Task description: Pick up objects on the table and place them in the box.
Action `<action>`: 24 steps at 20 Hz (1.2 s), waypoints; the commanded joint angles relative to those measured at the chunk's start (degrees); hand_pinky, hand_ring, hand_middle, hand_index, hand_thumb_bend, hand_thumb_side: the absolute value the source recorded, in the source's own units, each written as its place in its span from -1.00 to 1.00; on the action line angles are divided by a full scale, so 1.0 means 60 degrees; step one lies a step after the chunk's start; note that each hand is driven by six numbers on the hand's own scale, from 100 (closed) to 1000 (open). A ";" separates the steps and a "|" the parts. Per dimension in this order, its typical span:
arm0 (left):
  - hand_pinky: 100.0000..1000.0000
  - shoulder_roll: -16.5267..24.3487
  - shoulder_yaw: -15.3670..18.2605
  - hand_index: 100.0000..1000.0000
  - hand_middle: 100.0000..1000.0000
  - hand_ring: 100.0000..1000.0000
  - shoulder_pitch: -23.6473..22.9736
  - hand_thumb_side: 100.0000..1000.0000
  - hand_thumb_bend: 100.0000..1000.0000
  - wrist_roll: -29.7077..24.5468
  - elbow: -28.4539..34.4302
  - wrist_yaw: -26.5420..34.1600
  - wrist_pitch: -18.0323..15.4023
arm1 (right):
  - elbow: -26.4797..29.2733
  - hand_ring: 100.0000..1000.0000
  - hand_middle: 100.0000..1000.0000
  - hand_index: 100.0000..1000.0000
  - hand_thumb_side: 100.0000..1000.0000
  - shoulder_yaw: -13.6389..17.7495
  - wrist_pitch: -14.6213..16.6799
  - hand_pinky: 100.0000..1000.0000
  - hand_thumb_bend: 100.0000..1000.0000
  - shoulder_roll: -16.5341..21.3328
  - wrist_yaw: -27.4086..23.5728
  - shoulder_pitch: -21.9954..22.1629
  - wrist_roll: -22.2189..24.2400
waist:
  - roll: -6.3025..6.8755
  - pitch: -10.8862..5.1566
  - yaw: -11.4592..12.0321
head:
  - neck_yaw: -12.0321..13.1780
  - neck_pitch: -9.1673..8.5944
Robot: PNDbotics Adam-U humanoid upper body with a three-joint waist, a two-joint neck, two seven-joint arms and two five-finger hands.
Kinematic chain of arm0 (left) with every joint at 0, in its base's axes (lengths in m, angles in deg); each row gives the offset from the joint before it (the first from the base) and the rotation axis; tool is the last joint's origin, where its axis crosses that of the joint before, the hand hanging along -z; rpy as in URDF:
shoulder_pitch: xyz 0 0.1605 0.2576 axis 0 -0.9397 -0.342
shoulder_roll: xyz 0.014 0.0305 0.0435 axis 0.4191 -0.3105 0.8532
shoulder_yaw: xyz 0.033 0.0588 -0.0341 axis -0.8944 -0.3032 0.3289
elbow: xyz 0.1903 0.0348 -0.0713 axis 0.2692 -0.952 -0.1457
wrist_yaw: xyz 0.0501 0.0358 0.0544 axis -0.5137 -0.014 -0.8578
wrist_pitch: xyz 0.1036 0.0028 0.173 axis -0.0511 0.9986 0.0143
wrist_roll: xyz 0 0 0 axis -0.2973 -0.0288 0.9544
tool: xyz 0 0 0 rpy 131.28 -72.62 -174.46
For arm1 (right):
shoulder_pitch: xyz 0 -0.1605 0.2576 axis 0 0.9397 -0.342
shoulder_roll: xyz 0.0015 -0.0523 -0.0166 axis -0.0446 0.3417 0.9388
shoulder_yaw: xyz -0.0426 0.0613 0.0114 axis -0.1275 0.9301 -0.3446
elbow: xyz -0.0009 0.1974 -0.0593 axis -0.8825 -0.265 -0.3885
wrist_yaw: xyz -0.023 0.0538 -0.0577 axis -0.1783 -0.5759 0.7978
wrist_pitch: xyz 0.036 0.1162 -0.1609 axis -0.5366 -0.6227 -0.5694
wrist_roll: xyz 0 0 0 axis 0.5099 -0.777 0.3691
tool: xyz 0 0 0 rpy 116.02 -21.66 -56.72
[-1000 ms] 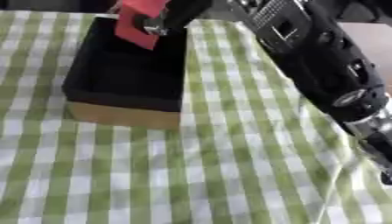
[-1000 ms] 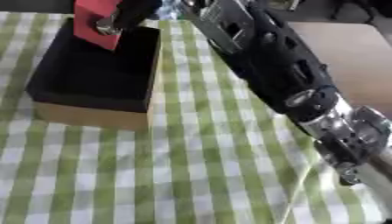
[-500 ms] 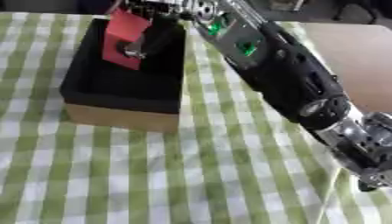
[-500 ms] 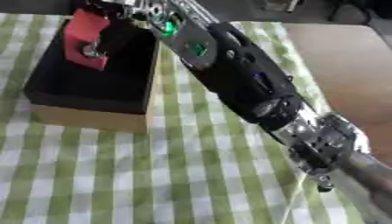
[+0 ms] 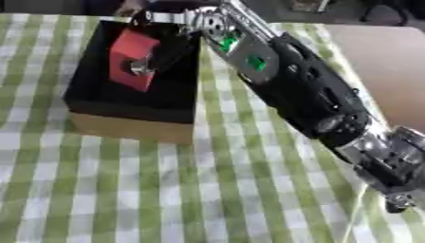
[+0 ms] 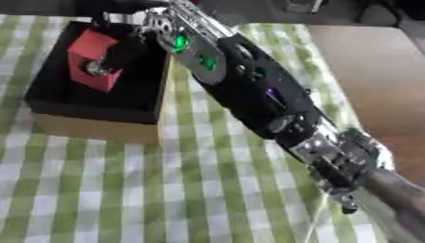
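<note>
A red block [image 5: 129,58] is inside the box [image 5: 124,127], a black-lined box with tan outer walls on the green checked cloth at the upper left. My right hand [image 5: 169,51] reaches in from the lower right along a long black arm [image 5: 307,99], with its fingers opened to let go of the red block from the right side. The block's lower end sits low between the box walls; whether it touches the bottom is hidden. My left hand shows in neither view.
A green-and-white checked cloth [image 5: 166,190] covers the table in front of and beside the box. A bare brown tabletop [image 5: 382,66] lies at the right. A thin pale cable [image 5: 357,218] hangs near my forearm at the lower right.
My right hand has carried the red block from above the box's far edge down and leftward into the box. The arm has stretched further across the table.
</note>
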 commanded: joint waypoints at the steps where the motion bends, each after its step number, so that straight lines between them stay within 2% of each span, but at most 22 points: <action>1: 0.62 0.0097 0.0006 0.51 0.18 -0.04 0.0063 0.52 -0.82 -0.0035 0.0176 0.0049 0.0007 | 0.0117 0.79 0.75 1.00 0.16 0.0162 0.0166 0.74 -0.34 0.0090 0.0077 -0.0183 0.0026 | -0.0020 -0.0033 -0.0021 | -0.0026 -0.0106; 3: 0.62 0.0094 0.0003 0.51 0.18 -0.04 0.0055 0.52 -0.82 -0.0042 0.0176 0.0049 0.0012 | 0.0189 0.78 0.74 1.00 0.16 0.0223 0.0174 0.74 -0.36 0.0111 0.0005 -0.0192 -0.0014 | -0.0012 -0.0035 -0.0034 | -0.0024 -0.0103; 4: 0.62 0.0089 0.0005 0.51 0.18 -0.04 0.0050 0.52 -0.82 -0.0043 0.0176 0.0048 0.0019 | 0.0239 0.76 0.72 1.00 0.30 0.0263 0.0161 0.74 -0.40 0.0131 -0.0064 -0.0191 -0.0035 | -0.0006 -0.0038 -0.0043 | -0.0023 -0.0103; 5: 0.62 0.0085 0.0009 0.51 0.18 -0.04 0.0047 0.52 -0.82 -0.0042 0.0176 0.0045 0.0019 | 0.0329 0.76 0.71 1.00 0.18 0.0321 0.0127 0.74 -0.40 0.0170 -0.0178 -0.0178 -0.0071 | 0.0000 -0.0040 -0.0054 | -0.0016 -0.0104; 7: 0.62 0.0084 0.0027 0.50 0.18 -0.04 0.0026 0.52 -0.82 -0.0027 0.0176 0.0038 0.0013 | 0.0694 0.72 0.68 1.00 0.24 0.0530 -0.0028 0.74 -0.52 0.0335 -0.0576 -0.0142 -0.0215 | 0.0017 -0.0047 -0.0094 | 0.0043 -0.0092; 8: 0.62 0.0092 0.0043 0.50 0.18 -0.04 0.0006 0.52 -0.82 -0.0014 0.0176 0.0029 0.0009 | 0.1025 0.67 0.64 0.99 0.36 0.0694 -0.0140 0.72 -0.77 0.0518 -0.0848 -0.0119 -0.0353 | 0.0023 -0.0060 -0.0135 | 0.0090 -0.0072; 9: 0.62 0.0103 0.0060 0.50 0.18 -0.04 -0.0010 0.52 -0.82 0.0003 0.0176 0.0016 0.0005 | 0.1430 0.67 0.64 0.99 0.38 0.0848 -0.0274 0.72 -0.80 0.0752 -0.1136 -0.0061 -0.0509 | 0.0021 -0.0072 -0.0172 | 0.0125 -0.0062; 10: 0.62 0.0114 0.0080 0.50 0.18 -0.04 -0.0033 0.52 -0.82 0.0026 0.0176 0.0002 0.0006 | 0.1921 0.63 0.60 0.93 0.50 0.1028 -0.0445 0.70 -1.00 0.1049 -0.1447 0.0017 -0.0711 | 0.0017 -0.0091 -0.0230 | 0.0174 -0.0052; 13: 0.62 0.0151 0.0124 0.50 0.19 -0.04 -0.0079 0.52 -0.82 0.0091 0.0176 -0.0044 0.0011 | 0.3612 0.58 0.52 0.83 0.59 0.1666 -0.1198 0.67 -1.00 0.2089 -0.2503 0.0494 -0.1600 | 0.0016 -0.0140 -0.0404 | 0.0312 -0.0002; 16: 0.61 0.0179 0.0164 0.50 0.19 -0.04 -0.0140 0.52 -0.82 0.0156 0.0176 -0.0090 0.0006 | 0.5325 0.54 0.48 0.76 0.69 0.2399 -0.1982 0.64 -1.00 0.3135 -0.3733 0.1294 -0.2896 | 0.0063 -0.0178 -0.0570 | 0.0452 0.0038; 17: 0.61 0.0183 0.0173 0.50 0.19 -0.04 -0.0157 0.52 -0.82 0.0174 0.0176 -0.0102 0.0002 | 0.5590 0.53 0.48 0.76 0.70 0.2631 -0.2058 0.64 -1.00 0.3398 -0.4128 0.1530 -0.3407 | 0.0088 -0.0193 -0.0620 | 0.0487 0.0057; 19: 0.61 0.0182 0.0187 0.50 0.19 -0.03 -0.0187 0.52 -0.82 0.0204 0.0176 -0.0120 -0.0001 | 0.5784 0.51 0.47 0.75 0.71 0.3026 -0.1896 0.63 -1.00 0.3778 -0.4866 0.1942 -0.4449 | 0.0147 -0.0225 -0.0729 | 0.0547 0.0085; 21: 0.61 0.0185 0.0194 0.51 0.19 -0.03 -0.0201 0.51 -0.82 0.0225 0.0176 -0.0133 -0.0013 | 0.5830 0.50 0.46 0.73 0.69 0.3306 -0.1523 0.62 -1.00 0.4092 -0.5530 0.2353 -0.5409 | 0.0197 -0.0249 -0.0815 | 0.0586 0.0115; 22: 0.61 0.0185 0.0198 0.51 0.19 -0.03 -0.0207 0.51 -0.80 0.0237 0.0176 -0.0137 -0.0019 | 0.5838 0.48 0.44 0.72 0.86 0.3434 -0.1279 0.61 -1.00 0.4231 -0.5859 0.2582 -0.5871 | 0.0220 -0.0259 -0.0852 | 0.0605 0.0131; 23: 0.61 0.0183 0.0205 0.51 0.19 -0.03 -0.0216 0.51 -0.82 0.0251 0.0176 -0.0141 -0.0024 | 0.5841 0.47 0.43 0.71 0.67 0.3569 -0.1018 0.61 -1.00 0.4352 -0.6174 0.2838 -0.6321 | 0.0245 -0.0268 -0.0889 | 0.0634 0.0146; 24: 0.61 0.0181 0.0211 0.51 0.19 -0.03 -0.0224 0.51 -0.82 0.0263 0.0176 -0.0146 -0.0028 | 0.5843 0.45 0.40 0.69 0.64 0.3698 -0.0759 0.61 -1.00 0.4442 -0.6480 0.3095 -0.6740 | 0.0267 -0.0277 -0.0917 | 0.0663 0.0162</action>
